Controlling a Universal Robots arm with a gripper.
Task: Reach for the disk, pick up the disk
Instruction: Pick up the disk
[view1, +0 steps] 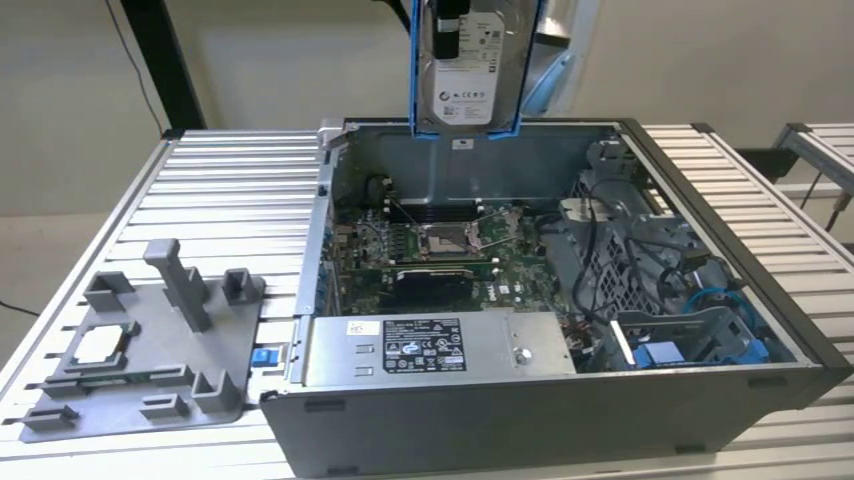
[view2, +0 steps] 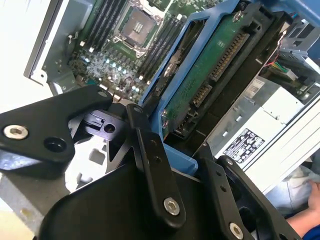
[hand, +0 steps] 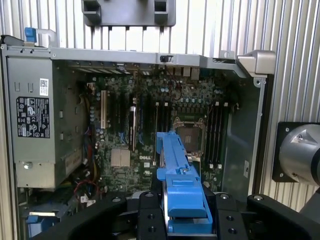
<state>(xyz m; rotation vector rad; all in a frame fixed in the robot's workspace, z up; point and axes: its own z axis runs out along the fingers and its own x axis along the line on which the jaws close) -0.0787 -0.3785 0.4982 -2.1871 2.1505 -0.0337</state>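
Scanning the exterior view from its left, you have:

- Grey holder tray (view1: 147, 340) with upright posts, on the slatted table (view1: 227, 180); a small white square chip (view1: 100, 345) lies in it.
- Open computer case (view1: 561, 420), motherboard (view1: 427, 250) exposed, power supply (view1: 427, 345) along the near wall.
- Disk (view1: 467, 70), lifted clear above the case's rear edge, hanging upright in its blue frame (view1: 420, 60).

In both wrist views the gripper (hand: 187, 210) is clenched on that frame, black fingers (view2: 150, 160) on either side. Judge the disk stiff, fairly heavy and shock-sensitive: you hold by the frame edges, not the bare circuit board (view2: 210, 70).
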